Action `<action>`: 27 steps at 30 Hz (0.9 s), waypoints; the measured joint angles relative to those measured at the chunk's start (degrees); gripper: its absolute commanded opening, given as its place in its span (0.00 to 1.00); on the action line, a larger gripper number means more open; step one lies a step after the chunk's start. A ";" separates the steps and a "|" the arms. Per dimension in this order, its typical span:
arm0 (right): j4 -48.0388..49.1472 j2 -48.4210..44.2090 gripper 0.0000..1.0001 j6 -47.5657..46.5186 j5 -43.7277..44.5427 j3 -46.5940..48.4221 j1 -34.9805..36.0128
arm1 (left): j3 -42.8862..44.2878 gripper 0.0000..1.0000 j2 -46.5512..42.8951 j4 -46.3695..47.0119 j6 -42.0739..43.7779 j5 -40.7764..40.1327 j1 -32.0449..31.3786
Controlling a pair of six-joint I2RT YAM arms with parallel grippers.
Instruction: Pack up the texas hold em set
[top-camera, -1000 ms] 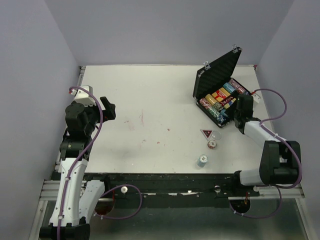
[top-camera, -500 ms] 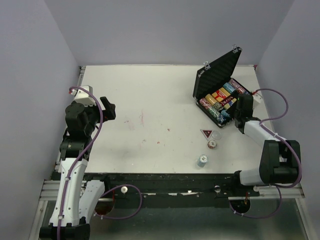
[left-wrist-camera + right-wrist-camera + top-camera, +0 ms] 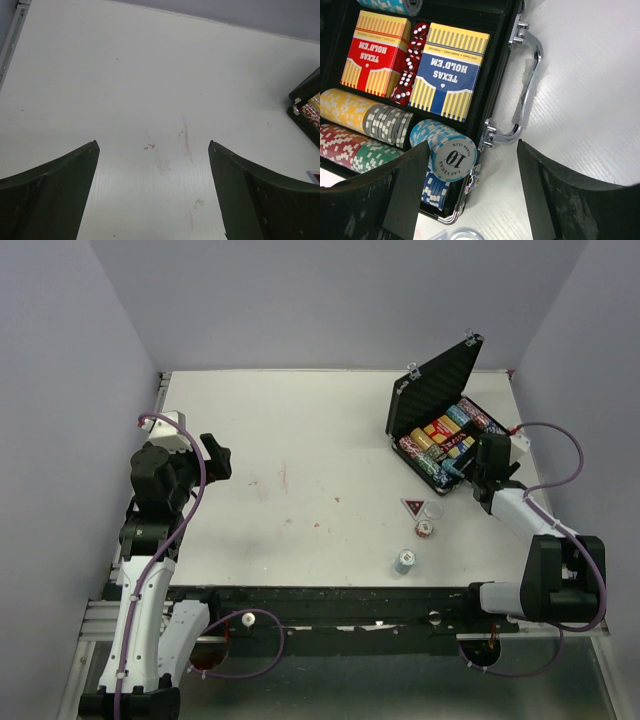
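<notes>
Editor: Right gripper (image 3: 472, 147) spread wide, empty, over case (image 3: 492, 95) corner; blue chips (image 3: 449, 156) lie inside, beside one finger.
Stringer: Should rise straight, clear of handle (image 3: 527, 85), then fetch stacks (image 3: 424, 529) to its left. Left gripper (image 3: 152, 150) gapes over table (image 3: 150, 75).

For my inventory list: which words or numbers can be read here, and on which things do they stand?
"TEXAS HOLD 'EM": red deck, upside down in the right wrist view.
"TEXAS HOLD 'EM": blue deck, also upside down.
"10", "POKER CLUB", "LAS VEGAS": blue chip.
Smaller print on both decks: too small to read.
Other views: nothing readable.
</notes>
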 measured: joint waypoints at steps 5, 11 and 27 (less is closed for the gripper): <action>-0.15 -0.04 0.76 0.20 -2.12 0.00 -0.04 | -0.02 0.99 0.00 0.00 0.00 0.00 0.00; -0.26 -0.04 0.77 0.50 -5.05 0.15 -0.04 | -0.07 0.99 -0.17 0.02 0.00 0.02 0.00; 3.30 4.90 0.77 0.81 -10.82 2.23 -0.04 | -0.07 0.99 -0.17 0.02 0.00 0.04 0.00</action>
